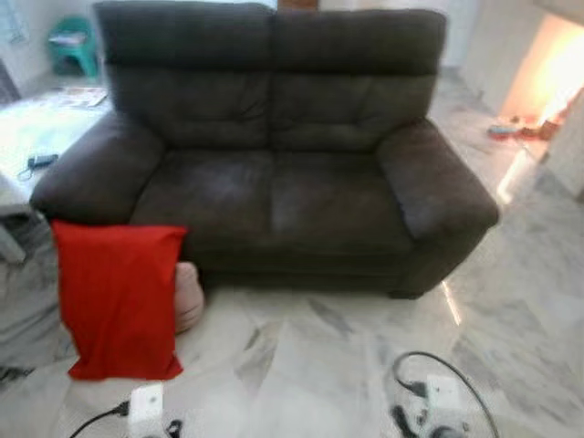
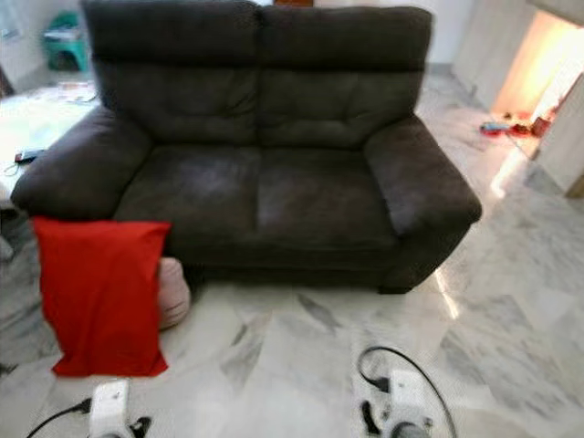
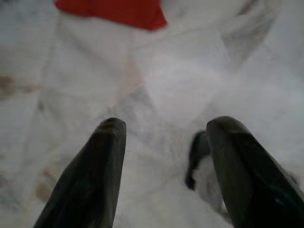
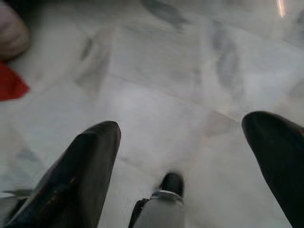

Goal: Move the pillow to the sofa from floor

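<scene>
Currently the red rectangular fabric pillow stands upright on the white grey-veined marble floor, leaning against the front of the dark brown two-seat upholstered sofa below the sofa's left armrest. Long axis of the pillow runs vertical; top edge sits about level with the sofa's seat front, bottom edge rests on the floor. Slight tilt, top toward the sofa. A pale pink rounded cushion lies on the floor just beside the pillow, touching the sofa base and partly hidden behind the pillow.

Left claw: released, two black fingers spread apart over bare marble, nothing between them; a corner of the pillow shows well ahead of it. Right claw: released, fingers wide apart above the floor, grasping nothing.

Sofa seat cushions carry nothing. Both head views are slightly blurred. Beyond the sofa's left armrest, a teal plastic chair stands by the wall.
</scene>
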Controlling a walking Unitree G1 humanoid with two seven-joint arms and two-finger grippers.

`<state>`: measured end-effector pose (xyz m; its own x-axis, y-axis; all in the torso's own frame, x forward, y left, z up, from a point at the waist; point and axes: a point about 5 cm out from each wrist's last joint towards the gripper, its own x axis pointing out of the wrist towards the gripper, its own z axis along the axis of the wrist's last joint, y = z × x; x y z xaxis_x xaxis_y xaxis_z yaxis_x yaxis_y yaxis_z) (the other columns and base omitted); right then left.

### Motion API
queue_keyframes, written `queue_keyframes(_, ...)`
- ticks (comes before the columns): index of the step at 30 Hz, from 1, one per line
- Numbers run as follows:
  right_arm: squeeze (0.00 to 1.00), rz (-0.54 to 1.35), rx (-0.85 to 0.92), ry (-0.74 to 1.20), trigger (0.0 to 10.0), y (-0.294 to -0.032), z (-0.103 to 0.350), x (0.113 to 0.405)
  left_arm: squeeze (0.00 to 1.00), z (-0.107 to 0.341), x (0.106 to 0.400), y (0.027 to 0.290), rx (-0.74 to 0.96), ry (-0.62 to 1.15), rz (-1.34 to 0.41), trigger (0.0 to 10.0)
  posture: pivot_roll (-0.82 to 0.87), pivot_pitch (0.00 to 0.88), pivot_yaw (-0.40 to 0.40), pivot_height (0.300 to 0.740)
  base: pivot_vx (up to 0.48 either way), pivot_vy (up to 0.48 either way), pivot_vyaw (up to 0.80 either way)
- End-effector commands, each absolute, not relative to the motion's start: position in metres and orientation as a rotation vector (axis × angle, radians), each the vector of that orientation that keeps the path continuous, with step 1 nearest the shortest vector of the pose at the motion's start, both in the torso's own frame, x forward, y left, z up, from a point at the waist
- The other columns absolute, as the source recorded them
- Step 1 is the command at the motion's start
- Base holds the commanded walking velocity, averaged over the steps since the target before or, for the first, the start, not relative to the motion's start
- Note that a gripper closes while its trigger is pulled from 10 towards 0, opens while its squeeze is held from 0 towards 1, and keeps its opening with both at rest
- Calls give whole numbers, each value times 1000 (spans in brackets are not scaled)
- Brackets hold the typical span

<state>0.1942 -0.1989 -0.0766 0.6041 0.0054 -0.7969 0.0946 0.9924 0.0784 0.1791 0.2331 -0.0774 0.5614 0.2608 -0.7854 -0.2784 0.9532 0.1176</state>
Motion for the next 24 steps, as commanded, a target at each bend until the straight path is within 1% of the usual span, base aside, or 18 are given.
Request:
queue_keyframes(1,0,-79,104,922,10000,-210,-76,191,0,-79,180,225,-33,929,304,10000,47,0,-33,740,0,480,0)
queue_keyframes(15,0,-74,103,923,10000,-210,-76,192,0,-79,180,225,-32,930,297,10000,50,0,-33,740,0,480,0)
queue_keyframes(17,0,-74,104,923,10000,-210,-76,192,0,-79,181,225,-31,931,294,10000,49,0,-30,740,0,313,0)
queue_keyframes(24,0,-74,105,924,10000,-209,-76,192,0,-78,181,225,-25,925,290,10000,54,0,-32,740,0,0,0)
